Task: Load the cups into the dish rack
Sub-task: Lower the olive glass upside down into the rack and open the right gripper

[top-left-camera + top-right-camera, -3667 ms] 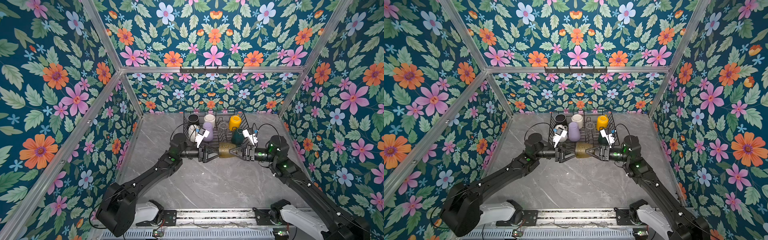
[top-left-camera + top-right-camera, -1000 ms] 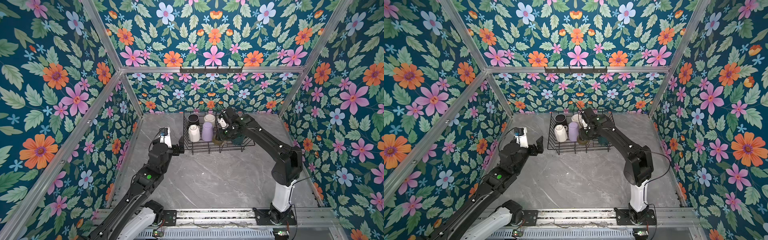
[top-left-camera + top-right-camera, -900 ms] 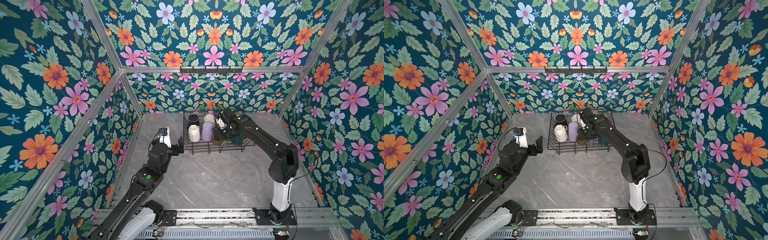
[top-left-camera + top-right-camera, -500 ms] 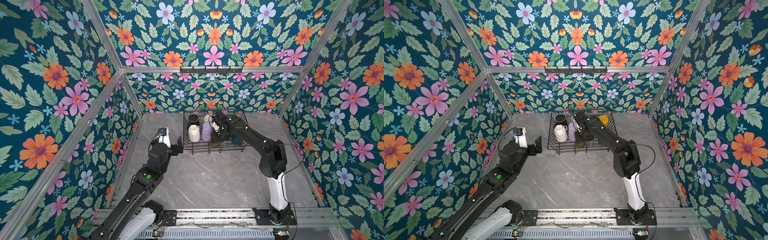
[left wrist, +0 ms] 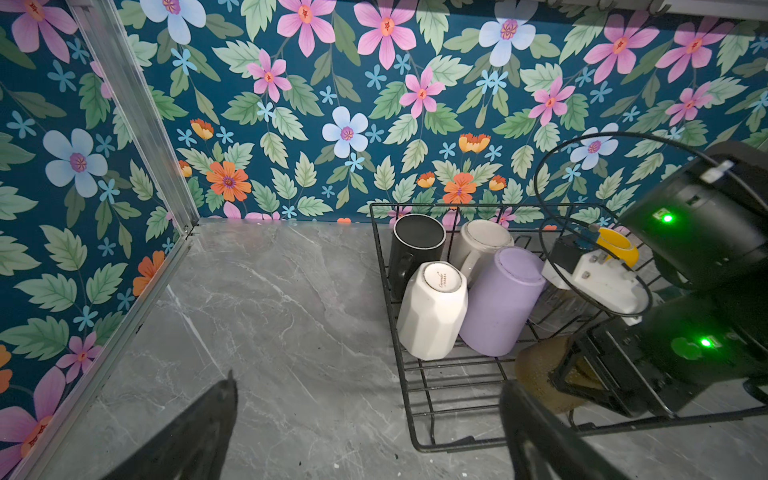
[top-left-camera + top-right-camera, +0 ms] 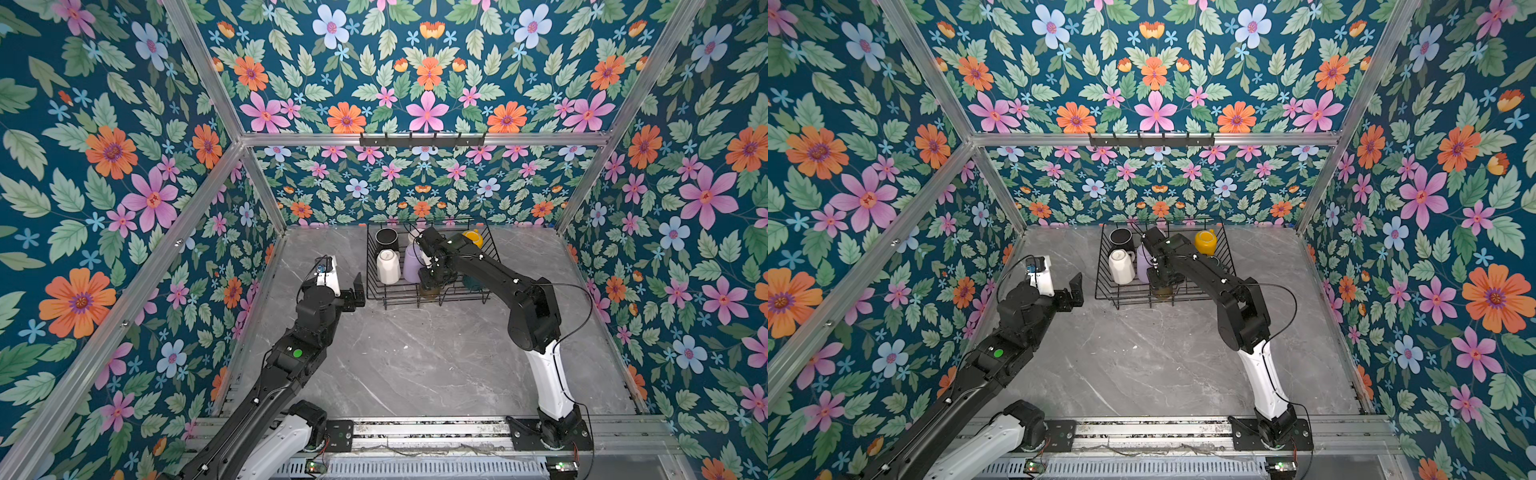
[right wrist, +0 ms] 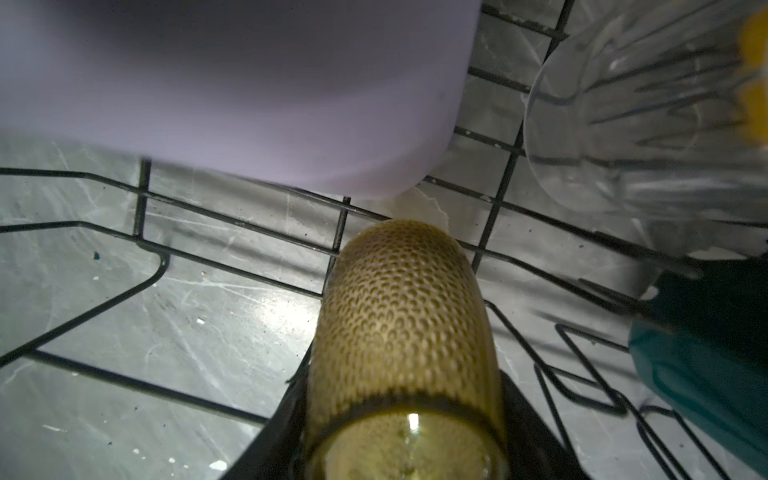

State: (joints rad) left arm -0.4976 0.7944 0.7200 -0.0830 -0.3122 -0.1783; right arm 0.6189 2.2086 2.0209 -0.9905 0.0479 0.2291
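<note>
The black wire dish rack (image 6: 399,297) sits at 12 o'clock on the table, against the back wall. Inside it, a black mug (image 6: 386,240) fills the 11 o'clock corner. A faceted white mug (image 5: 432,316) stands base-up at 9 o'clock, touching a tilted, base-up lilac tumbler (image 5: 500,303). A pale mug (image 5: 484,243) stands behind them. The yellow mug (image 6: 1205,242) is at 1 o'clock, the clear ribbed glass (image 7: 644,124) is near the centre, and the green mug (image 7: 706,365) is at 4 o'clock. The dimpled olive-amber glass (image 7: 403,332) is at 6 o'clock, clamped in the right gripper (image 7: 405,436).
</note>
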